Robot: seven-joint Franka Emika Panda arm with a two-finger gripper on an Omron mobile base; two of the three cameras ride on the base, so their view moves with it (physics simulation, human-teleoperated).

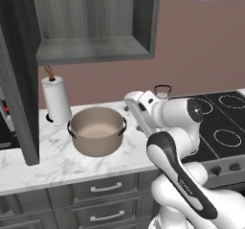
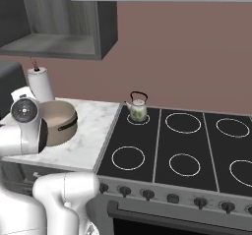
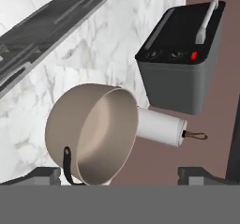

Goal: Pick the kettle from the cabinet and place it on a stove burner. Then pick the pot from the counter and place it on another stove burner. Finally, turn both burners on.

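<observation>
No text, label, brand or number can be read anywhere except on the robot's arm — every other surface is unlettered.

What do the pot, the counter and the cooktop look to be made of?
Pot: matte tan-beige body, likely enamelled or coated metal; no shine, dark side handles. Counter: white marble look, from its grey veining. Cooktop: flat black glass, it seems; smooth surface with thin white burner rings printed on it.
</observation>
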